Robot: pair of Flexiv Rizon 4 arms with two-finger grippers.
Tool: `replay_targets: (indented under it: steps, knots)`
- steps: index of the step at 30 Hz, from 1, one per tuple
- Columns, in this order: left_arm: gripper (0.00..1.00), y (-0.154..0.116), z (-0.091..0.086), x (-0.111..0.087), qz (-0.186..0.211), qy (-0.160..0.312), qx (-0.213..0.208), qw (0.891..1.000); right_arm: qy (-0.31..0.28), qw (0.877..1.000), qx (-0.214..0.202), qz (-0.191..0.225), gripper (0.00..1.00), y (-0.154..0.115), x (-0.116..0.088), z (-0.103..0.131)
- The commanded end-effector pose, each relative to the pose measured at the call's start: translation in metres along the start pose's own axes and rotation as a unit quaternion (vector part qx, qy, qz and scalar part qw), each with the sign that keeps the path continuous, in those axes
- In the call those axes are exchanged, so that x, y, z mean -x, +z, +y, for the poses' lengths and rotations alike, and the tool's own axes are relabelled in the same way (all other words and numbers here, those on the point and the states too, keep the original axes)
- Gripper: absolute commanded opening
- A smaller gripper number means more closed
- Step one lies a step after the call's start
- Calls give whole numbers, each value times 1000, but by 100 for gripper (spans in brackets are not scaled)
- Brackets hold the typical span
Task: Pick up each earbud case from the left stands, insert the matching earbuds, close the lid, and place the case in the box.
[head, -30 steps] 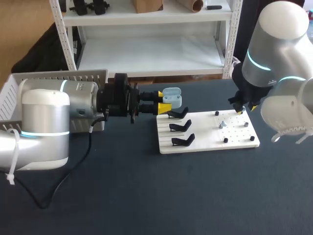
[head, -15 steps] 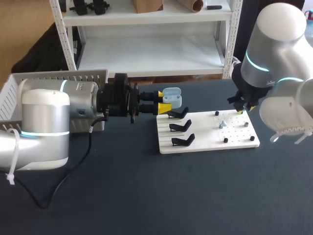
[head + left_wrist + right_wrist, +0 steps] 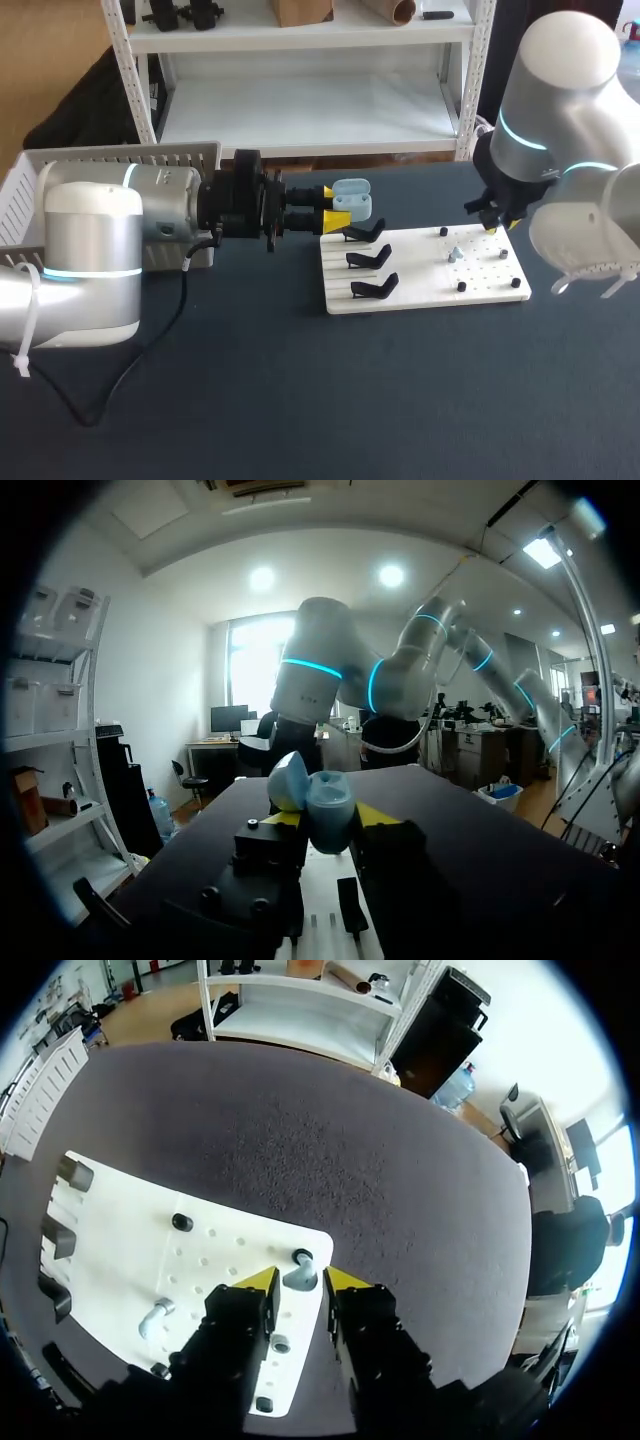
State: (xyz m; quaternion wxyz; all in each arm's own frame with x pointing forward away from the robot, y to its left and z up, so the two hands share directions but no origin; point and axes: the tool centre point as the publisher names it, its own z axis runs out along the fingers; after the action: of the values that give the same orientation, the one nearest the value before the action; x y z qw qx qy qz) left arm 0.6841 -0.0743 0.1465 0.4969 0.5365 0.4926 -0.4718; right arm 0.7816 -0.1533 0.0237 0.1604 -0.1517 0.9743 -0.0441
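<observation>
Head view, upper left of the frame: the white slatted box (image 3: 120, 158) stands behind the left arm, and what it contains is hidden.

At upper centre the left gripper (image 3: 335, 205) is clenched on the pale blue earbud case (image 3: 352, 200). It holds the case level above the table, just beyond the far left corner of the white board (image 3: 425, 295). The left wrist view confirms the grasp, with the case (image 3: 327, 815) pinched from both sides and its lid (image 3: 288, 780) raised. No earbud can be seen inside, and its two slots are empty.

The three black stands (image 3: 367, 260) at the board's left end are all bare.

Right of centre, one earbud (image 3: 455, 253) rests on the board. The right gripper (image 3: 497, 224) hangs over the board's far right corner.

In the right wrist view a second earbud (image 3: 298, 1272) sits on its peg directly at that gripper's (image 3: 300, 1280) mouth. Whether the gripper has closed on it cannot be told.

Judgement: the step in hand is fetching an earbud for insertion. It calls for a centred, light pinch and a straight lift off the peg. The left arm should keep the case steady with its lid open.
</observation>
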Motion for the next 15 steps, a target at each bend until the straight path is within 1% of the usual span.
replay_targets:
  steps: [1,2,4,5,10,15]
  knots:
    - [0,0,1,-1,-1,0,-1,1000,1,1000,-4,-1,21,1,0,1]
    - [0,0,1,-1,-1,0,-1,1000,0,1000,-4,0,17,1,0,1]
    - [0,0,1,-1,-1,0,-1,1000,-1,1000,-5,1,2,2,1,1]
    - [0,0,1,-1,-1,0,-1,1000,-1,1000,-5,1,0,2,1,1]
    - [0,0,1,-1,-1,0,-1,1000,-2,1000,-7,2,0,0,0,0]
    - [0,0,1,-1,-1,0,-1,1000,-3,1000,-11,-1,0,-14,-2,-3]
